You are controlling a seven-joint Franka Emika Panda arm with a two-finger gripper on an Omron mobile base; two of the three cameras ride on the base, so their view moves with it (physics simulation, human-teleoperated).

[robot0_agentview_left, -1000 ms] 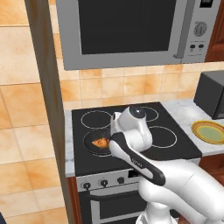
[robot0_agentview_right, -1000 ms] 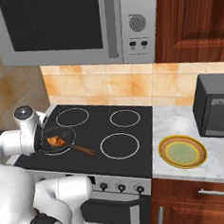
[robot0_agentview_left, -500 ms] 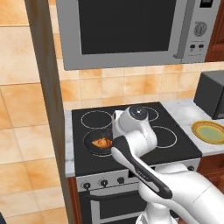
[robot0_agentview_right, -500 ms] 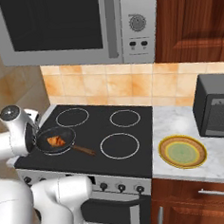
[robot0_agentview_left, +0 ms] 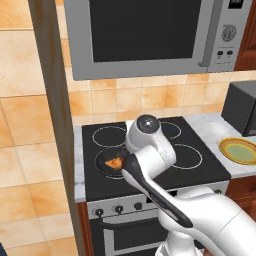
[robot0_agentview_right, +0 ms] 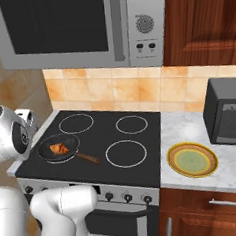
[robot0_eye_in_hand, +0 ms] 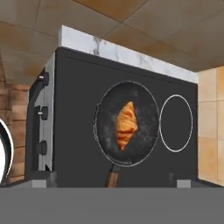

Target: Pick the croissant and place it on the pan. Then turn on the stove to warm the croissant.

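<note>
The croissant (robot0_eye_in_hand: 126,125) is seen lying in the pan (robot0_eye_in_hand: 148,131) on the stove (robot0_eye_in_hand: 78,96), straight ahead of the gripper (robot0_eye_in_hand: 111,181), which is spread wide, grasping nothing.

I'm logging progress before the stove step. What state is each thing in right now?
croissant: lying in the pan, free of the gripper.
pan: sitting on the front left burner, handle toward the right.
stove: burners dark, no glow.
gripper: open, empty, above the pan.
plate: empty, on the counter right of the stove.
microwave: door closed.
</note>
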